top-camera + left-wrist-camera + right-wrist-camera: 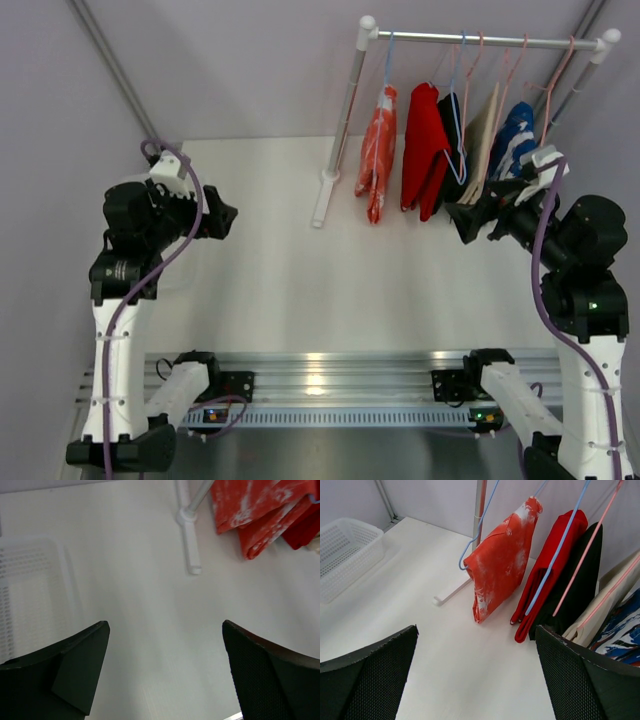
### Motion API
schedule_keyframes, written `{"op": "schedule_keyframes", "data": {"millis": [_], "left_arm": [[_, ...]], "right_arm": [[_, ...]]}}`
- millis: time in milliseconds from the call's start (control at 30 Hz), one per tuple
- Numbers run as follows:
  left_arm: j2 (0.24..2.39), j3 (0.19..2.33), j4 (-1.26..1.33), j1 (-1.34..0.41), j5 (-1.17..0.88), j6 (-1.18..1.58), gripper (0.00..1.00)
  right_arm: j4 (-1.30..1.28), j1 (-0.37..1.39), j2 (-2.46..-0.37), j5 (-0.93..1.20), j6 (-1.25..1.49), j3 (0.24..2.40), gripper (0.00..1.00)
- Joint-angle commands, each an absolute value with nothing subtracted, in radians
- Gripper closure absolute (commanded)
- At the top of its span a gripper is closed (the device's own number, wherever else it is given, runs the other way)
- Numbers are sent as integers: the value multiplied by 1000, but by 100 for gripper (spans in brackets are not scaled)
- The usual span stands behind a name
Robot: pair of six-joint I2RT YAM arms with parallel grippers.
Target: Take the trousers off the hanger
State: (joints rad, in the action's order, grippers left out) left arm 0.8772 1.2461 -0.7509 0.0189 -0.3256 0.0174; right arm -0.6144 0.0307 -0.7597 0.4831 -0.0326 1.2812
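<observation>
The orange-red trousers (pixel 377 155) with white marks hang folded over the thin light-blue hanger (pixel 386 65) at the left end of the rail. They also show in the right wrist view (pixel 500 565), with the hanger's wire (pixel 461 562) sticking out on their left, and in the left wrist view (pixel 255 510). My left gripper (pixel 225 215) is open and empty, far left of the trousers (pixel 165 625). My right gripper (pixel 460 215) is open and empty, to the right of and nearer than the trousers (pixel 476 628), close to the hanging clothes.
The white rail (pixel 490 40) also carries a deep-red garment (pixel 422 140), a dark garment (pixel 452 150), a beige one (pixel 485 140) and a blue-and-white one (pixel 515 135) on blue and pink hangers. The rack's foot (pixel 322 200) lies on the table. A white basket (pixel 345 550) sits at the left.
</observation>
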Motion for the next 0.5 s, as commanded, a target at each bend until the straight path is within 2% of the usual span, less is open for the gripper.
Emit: {"op": "schedule_keyframes", "data": {"millis": [0, 133, 333, 467], "left_arm": [[942, 1289, -531, 18, -613, 124, 1], [1104, 1350, -283, -64, -758, 381, 5], [1342, 1466, 99, -314, -747, 506, 14], [1569, 1569, 291, -377, -747, 653, 25]], "right_arm": [[-611, 37, -738, 471, -26, 1281, 1], [-629, 35, -744, 445, -17, 1282, 1], [-646, 18, -764, 419, -8, 1296, 0], [-660, 9, -796, 437, -8, 1328, 1]]}}
